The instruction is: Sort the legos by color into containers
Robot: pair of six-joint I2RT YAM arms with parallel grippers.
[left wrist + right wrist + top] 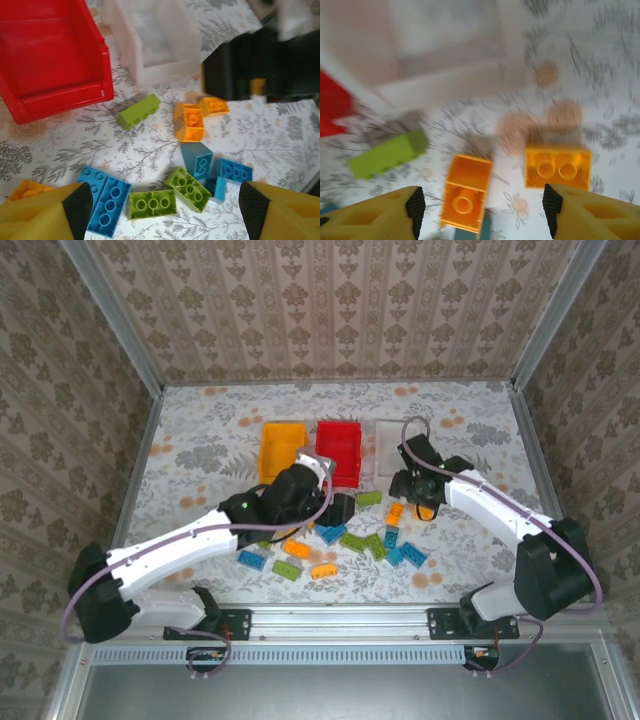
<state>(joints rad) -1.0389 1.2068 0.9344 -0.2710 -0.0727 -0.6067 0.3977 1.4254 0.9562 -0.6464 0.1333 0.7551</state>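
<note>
Released and empty, my right pincer (482, 212) hangs over two orange bricks (558, 168) on the table (612, 105) beside the white bin (440, 87), and my left pincer (165, 206), spread wider, over mixed bricks (107, 205) near the red bin (50, 97), each apparently placed for picking.

The left arm (190, 540) is stretched forward and rightward, the left gripper (165, 212) angled forward and down with fingers spread wide. The right arm (500, 510) is reached forward and leftward, the right gripper (484, 210) likewise parted.
</note>
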